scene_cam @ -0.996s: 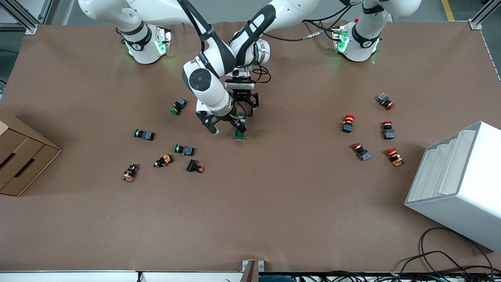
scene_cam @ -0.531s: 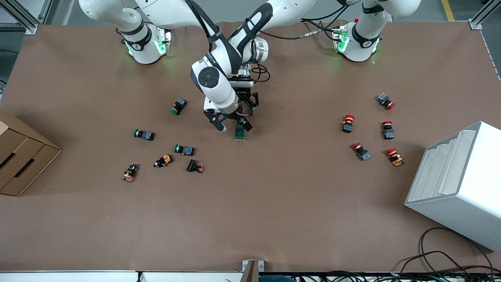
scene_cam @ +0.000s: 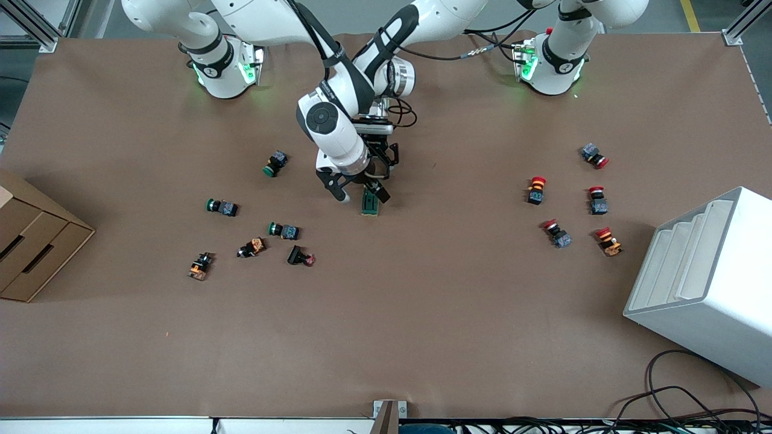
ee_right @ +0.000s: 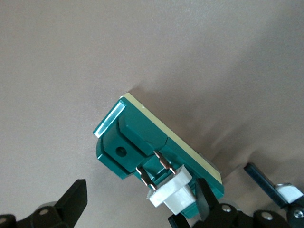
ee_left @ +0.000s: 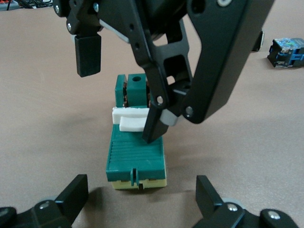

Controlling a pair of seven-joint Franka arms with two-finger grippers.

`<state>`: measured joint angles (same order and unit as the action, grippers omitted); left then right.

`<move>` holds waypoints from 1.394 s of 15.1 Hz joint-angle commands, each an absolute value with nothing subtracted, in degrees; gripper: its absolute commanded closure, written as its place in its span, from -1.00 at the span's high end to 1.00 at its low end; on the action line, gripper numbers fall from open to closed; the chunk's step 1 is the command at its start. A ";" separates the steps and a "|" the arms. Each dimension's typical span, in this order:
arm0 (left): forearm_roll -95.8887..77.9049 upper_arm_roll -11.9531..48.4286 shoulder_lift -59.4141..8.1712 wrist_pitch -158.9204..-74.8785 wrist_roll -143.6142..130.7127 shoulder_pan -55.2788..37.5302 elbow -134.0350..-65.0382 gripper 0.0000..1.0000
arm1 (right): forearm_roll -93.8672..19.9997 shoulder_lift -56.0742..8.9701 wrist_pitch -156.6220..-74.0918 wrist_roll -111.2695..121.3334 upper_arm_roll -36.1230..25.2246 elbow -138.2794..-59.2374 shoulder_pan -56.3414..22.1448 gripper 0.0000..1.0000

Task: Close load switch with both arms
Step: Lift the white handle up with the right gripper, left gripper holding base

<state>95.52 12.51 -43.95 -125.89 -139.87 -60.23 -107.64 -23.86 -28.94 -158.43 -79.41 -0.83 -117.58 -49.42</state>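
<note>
Black plastic fingers of the right claw (scene_cam: 358, 195) are spread wide over the load switch (scene_cam: 370, 207). One fingertip (ee_left: 153, 132) is pressed against the white handle (ee_left: 129, 119), and nothing is gripped. The left claw (ee_left: 141, 192) is likewise held open, with a finger on either side of the switch's ribbed end and no contact to be seen.

The switch is found lying flat on the brown surface (scene_cam: 422, 289), just above the centre of the front view and well apart from the scattered push buttons.

The switch is judged to be light, rigid moulded plastic that slides easily on the smooth covering. Its green body should therefore be clamped across the long flanks by the left claw. The handle is best pushed on its broad white face. The thin copper pins seen beside the handle in the right wrist view should be avoided, since they could be bent.
</note>
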 commanded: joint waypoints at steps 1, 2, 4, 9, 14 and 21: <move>95.54 12.48 -47.64 -127.00 -140.10 -60.56 -107.49 1.00 | -26.98 -29.97 -160.05 -79.54 -1.14 -116.28 -50.72 1.00; 95.45 12.48 -47.64 -127.00 -140.10 -60.56 -107.49 1.00 | -26.98 -29.97 -160.05 -79.45 -1.14 -115.93 -50.45 1.00; 95.45 12.57 -47.64 -126.91 -140.19 -60.56 -107.49 1.00 | -26.98 -29.97 -159.70 -79.98 -1.14 -114.62 -49.92 1.00; 95.54 12.48 -47.90 -126.65 -140.10 -60.56 -107.49 1.00 | -26.89 -29.88 -157.86 -80.33 -1.14 -112.33 -48.43 1.00; 95.45 12.48 -48.08 -125.51 -140.19 -60.56 -107.49 1.00 | -26.81 -29.97 -153.28 -80.16 -1.32 -109.69 -47.29 1.00; 95.36 12.48 -48.43 -125.51 -140.36 -60.56 -107.40 1.00 | -26.63 -31.29 -153.28 -80.07 -1.49 -108.81 -47.29 1.00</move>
